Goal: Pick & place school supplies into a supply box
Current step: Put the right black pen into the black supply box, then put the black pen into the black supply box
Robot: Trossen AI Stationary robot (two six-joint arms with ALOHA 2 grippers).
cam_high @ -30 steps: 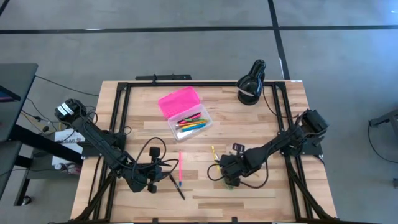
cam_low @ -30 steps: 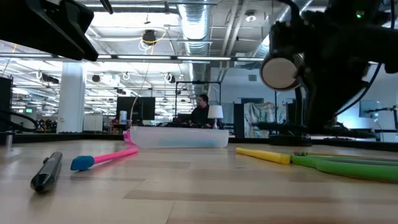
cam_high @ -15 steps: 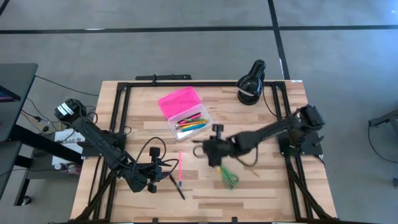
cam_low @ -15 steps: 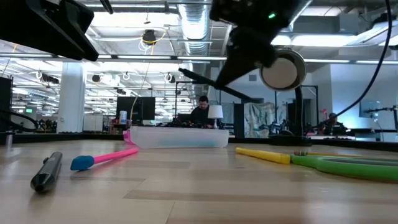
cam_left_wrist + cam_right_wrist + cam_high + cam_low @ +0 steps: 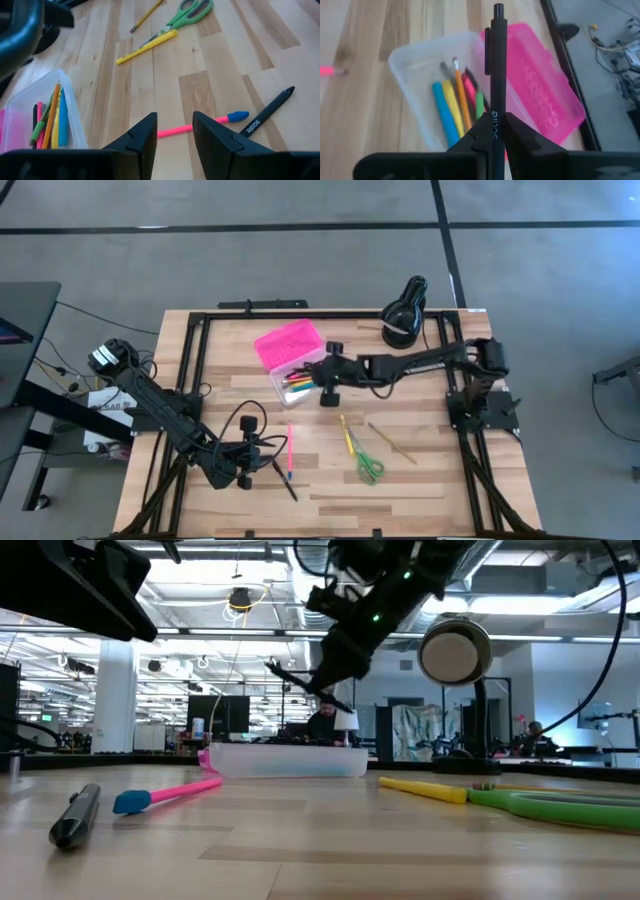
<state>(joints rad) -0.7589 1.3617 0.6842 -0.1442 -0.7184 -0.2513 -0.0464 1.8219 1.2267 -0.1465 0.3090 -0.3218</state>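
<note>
Right gripper [image 5: 496, 131] above the supply box [image 5: 300, 366], fingers clenched on a black pen [image 5: 497, 60]. Best lowered until parallel with the pens already inside the clear base, then released, keeping off the pink lid. Left gripper [image 5: 173, 131] near the pink pen [image 5: 290, 446], well in front of the box, fingers released. Wooden table [image 5: 450, 480]; open office hall beyond.

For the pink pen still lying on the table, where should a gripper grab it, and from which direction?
Grip the pink pen mid-barrel, coming straight down with fingers across its width. It lies flat, and the black pen lies close by its blue tip, so the middle looks clearest. The left gripper sits beside it, open.
</note>
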